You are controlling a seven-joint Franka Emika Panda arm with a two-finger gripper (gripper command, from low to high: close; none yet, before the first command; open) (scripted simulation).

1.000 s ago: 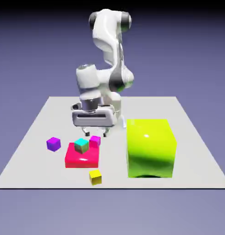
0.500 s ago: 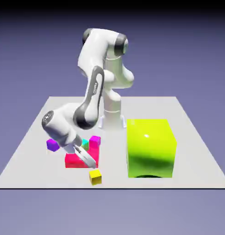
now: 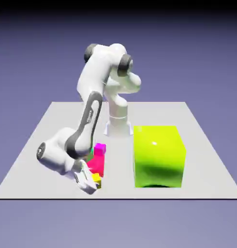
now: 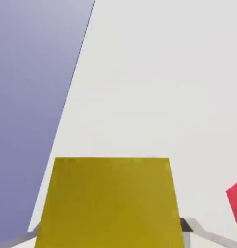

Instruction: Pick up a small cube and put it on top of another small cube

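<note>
In the exterior view, the yellow cube (image 3: 96, 179) is at the fingers (image 3: 90, 186), low over the front part of the desk (image 3: 207, 186), and part of it shows just past them on the exterior view's right. The hand leans, reaching down from the exterior view's left, so it hides some of the cube; whether the cube's underside touches the desk I cannot tell. The magenta cube (image 3: 100, 149) is farther back, toward the robot's base, with the red block (image 3: 99, 167) between it and the yellow cube. A sliver of a green cube (image 3: 91, 152) shows beside the magenta one, mostly behind the arm (image 3: 89, 116). The big lime block (image 3: 158, 157) is well apart, toward the exterior view's right. In the hand view, the yellow cube fills the bottom middle, directly between the fingertips, its near edges running out of the picture; the fingers are clamped on it from two opposite sides. Its visible far edge runs nearly level across this view, so the cube seems squarely seated, with no long axis to favour. A corner of the red block shows at the right edge. The next move likely calls for lifting straight up, then carrying back over the red block toward whichever small cube is the base; too low a path could knock the red block.
</note>
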